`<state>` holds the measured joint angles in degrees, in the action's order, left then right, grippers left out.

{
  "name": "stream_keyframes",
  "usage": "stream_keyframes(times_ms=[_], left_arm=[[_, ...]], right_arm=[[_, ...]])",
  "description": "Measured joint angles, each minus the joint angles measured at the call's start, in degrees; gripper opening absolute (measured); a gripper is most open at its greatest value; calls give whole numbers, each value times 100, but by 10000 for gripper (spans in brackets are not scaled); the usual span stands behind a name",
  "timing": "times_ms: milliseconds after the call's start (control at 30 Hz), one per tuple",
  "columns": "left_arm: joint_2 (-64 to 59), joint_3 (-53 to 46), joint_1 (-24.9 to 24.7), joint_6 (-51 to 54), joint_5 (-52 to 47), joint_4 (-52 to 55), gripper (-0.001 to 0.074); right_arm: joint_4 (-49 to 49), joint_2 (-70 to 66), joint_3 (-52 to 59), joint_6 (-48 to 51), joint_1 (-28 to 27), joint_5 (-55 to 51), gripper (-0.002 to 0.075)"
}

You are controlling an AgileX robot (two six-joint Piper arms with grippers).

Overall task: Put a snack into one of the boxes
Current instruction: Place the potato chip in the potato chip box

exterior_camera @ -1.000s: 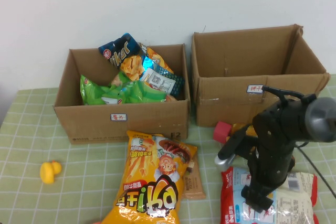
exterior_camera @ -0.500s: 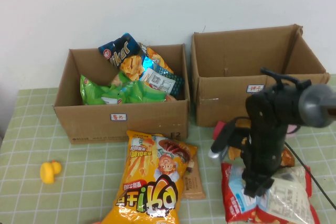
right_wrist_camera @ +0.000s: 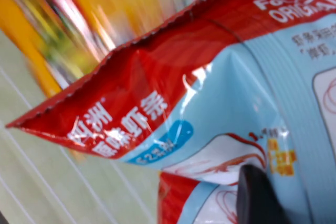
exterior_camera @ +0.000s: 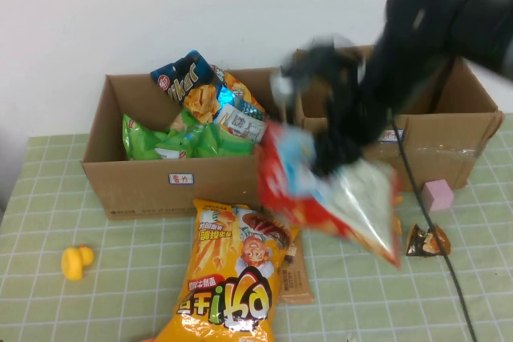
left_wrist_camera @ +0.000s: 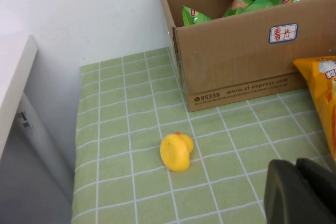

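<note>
Two brown cardboard boxes stand at the back. The left box holds several snack bags and also shows in the left wrist view. The right box looks empty inside. My right gripper is shut on a red and light-blue snack bag and holds it in the air, in front of the gap between the boxes. In the right wrist view the bag fills the picture, with one dark finger pressed on it. My left gripper is shut and empty, high over the cloth near the left box.
A big orange snack bag lies in front of the left box, with a small brown packet beside it. A yellow duck sits at the front left. A pink cube and a small dark wrapper lie by the right box.
My right arm has lifted the red and blue bag off the table at the front right and swung it up and left toward the boxes. The pink cube and wrapper now show.
</note>
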<state>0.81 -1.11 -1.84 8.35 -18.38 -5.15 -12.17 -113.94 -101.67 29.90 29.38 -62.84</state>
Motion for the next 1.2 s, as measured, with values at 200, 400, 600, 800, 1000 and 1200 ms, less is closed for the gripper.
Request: stream_keyframes(times_ms=[200, 400, 600, 800, 1000, 1200], left_arm=[[0, 0, 0, 0, 0, 0, -2], [0, 0, 0, 0, 0, 0, -2], [0, 0, 0, 0, 0, 0, -2], [0, 0, 0, 0, 0, 0, -2], [0, 0, 0, 0, 0, 0, -2], [0, 0, 0, 0, -2, 0, -2]], right_arm=[[-1580, 257, -965, 1140, 11, 185, 240], [-2415, 214, -1062, 2059, 12, 1381, 237], [-2990, -182, -1075, 2342, 12, 2548, 228], [-4694, -896, -1075, 3397, 12, 3526, 228], [-6244, -1423, -1075, 4484, 12, 4468, 228], [-6675, -1694, -1075, 4919, 12, 5198, 228]])
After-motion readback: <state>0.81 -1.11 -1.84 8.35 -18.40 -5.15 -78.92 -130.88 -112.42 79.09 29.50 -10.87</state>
